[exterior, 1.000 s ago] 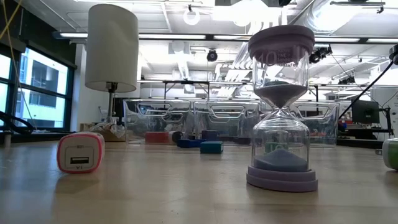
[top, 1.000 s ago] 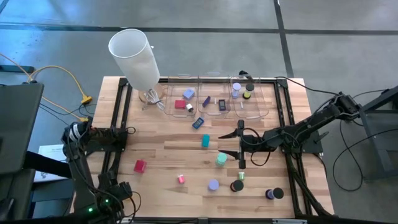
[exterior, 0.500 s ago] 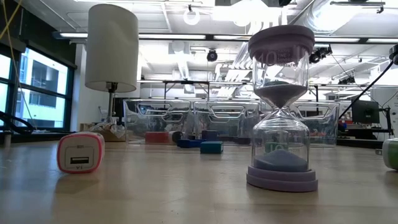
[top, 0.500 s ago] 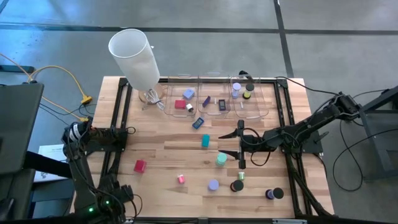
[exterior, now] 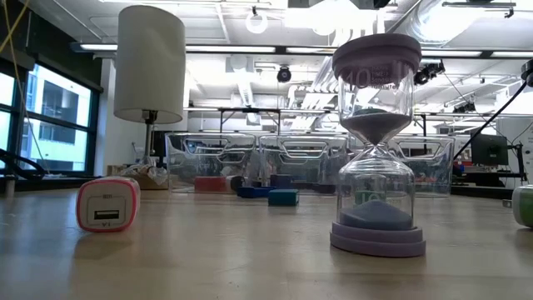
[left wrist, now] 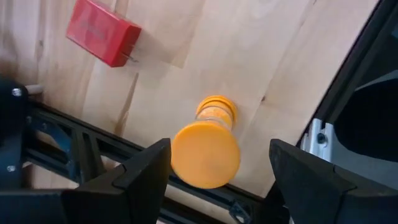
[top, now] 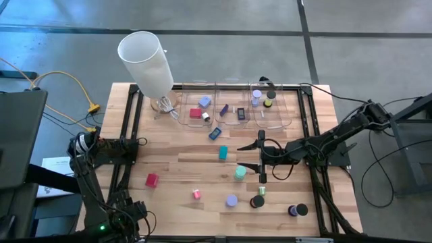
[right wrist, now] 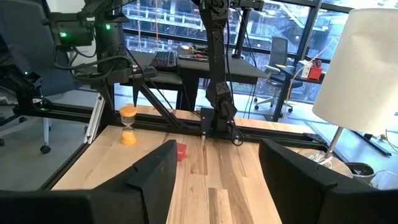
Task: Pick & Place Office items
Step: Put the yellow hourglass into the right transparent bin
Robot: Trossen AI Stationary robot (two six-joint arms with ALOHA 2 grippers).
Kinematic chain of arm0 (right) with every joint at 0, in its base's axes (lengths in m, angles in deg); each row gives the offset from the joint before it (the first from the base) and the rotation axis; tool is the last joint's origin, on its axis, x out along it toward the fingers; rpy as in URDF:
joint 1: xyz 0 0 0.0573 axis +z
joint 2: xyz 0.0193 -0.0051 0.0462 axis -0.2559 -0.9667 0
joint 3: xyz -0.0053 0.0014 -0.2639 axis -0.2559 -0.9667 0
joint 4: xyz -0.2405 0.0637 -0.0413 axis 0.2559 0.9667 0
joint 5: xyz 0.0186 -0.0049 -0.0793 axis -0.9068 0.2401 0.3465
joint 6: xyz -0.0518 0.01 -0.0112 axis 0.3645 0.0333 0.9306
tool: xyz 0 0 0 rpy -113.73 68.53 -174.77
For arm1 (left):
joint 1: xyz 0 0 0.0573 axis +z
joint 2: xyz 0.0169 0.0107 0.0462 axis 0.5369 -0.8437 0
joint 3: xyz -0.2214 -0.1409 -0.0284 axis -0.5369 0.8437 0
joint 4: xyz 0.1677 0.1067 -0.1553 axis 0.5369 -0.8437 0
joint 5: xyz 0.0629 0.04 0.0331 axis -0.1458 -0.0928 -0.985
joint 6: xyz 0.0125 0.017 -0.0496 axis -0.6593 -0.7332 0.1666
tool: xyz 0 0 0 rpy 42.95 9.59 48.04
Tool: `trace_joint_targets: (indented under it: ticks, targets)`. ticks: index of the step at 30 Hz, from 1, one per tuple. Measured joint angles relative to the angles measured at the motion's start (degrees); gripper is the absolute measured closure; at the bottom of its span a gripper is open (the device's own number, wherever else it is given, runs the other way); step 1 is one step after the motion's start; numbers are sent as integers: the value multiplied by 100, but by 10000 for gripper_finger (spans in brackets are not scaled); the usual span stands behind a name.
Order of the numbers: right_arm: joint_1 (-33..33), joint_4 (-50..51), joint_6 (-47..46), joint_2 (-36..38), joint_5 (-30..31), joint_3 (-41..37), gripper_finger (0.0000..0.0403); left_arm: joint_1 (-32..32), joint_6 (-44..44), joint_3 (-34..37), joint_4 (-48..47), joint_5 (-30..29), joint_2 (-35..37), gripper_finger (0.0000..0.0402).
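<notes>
Hourglass (left wrist: 208, 146) beside table edge, below left claw (left wrist: 217, 168).

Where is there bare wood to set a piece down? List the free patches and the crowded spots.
Free: the left side of the table, between the lamp and the red block. Also the near-left corner, beside the pink block. Crowded: the bins along the far edge, and the centre-right cluster around the right gripper, near the teal block.
</notes>
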Motion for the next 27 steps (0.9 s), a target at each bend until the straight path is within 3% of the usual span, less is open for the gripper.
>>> trace_joint_targets:
  ticks: [18, 27]
  targets:
    - [0, -2, 0, 0, -1, 0, 185, -304, 621, 497, 0, 7, 4, 137]
    - [0, -4, 0, 0, 1, 0, 185, -321, 519, 706, 96, -127, 2, 137]
